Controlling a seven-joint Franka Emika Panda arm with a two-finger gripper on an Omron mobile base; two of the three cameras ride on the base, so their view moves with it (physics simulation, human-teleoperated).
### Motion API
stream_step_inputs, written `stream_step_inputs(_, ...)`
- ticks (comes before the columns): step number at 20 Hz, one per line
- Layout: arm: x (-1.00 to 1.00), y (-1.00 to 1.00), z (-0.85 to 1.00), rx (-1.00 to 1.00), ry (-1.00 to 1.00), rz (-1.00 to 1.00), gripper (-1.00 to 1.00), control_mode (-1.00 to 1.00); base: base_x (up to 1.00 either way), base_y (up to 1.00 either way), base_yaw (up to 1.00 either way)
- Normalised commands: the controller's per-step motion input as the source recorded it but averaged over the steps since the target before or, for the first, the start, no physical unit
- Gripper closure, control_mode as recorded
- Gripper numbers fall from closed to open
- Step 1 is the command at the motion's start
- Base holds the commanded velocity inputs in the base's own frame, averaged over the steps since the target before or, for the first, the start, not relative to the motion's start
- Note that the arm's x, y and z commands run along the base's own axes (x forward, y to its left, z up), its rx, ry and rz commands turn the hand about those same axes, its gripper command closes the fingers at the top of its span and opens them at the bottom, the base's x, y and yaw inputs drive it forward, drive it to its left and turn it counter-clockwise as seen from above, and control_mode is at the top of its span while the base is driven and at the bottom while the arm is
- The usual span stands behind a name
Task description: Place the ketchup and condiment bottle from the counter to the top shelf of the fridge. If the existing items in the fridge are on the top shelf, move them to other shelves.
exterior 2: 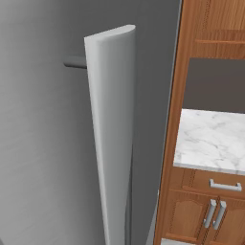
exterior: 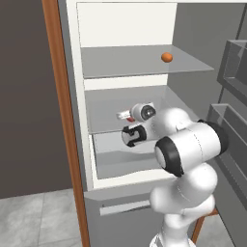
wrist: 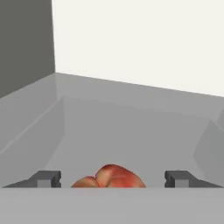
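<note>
The tall grey fridge (exterior: 193, 58) stood open. The grey lower shelf (wrist: 131, 131) lay ahead of the fingers (wrist: 112, 179), which stood wide. Between them sat the pinkish-red round fruit (wrist: 111, 177), ungripped. Risk: a careless withdrawal could roll it.

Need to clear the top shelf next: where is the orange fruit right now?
In the left base view, the orange fruit sits alone on the fridge's top shelf, toward its right rear, above the arm.
</note>
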Motion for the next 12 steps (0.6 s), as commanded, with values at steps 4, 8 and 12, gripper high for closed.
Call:
stream_step_inputs(4,0.09,0.0,0.2,0.0,0.0,-0.08,-1.0,-1.0,0.0,0.0,0.0)
stream_step_inputs(8,-0.26,0.0,0.81,0.0,0.1,-0.05,-1.0,-1.0,0.0,0.0,0.0)
stream_step_inputs(12,-0.98,0.0,0.92,0.0,0.12,-0.03,-1.0,-1.0,0.0,0.0,0.0)
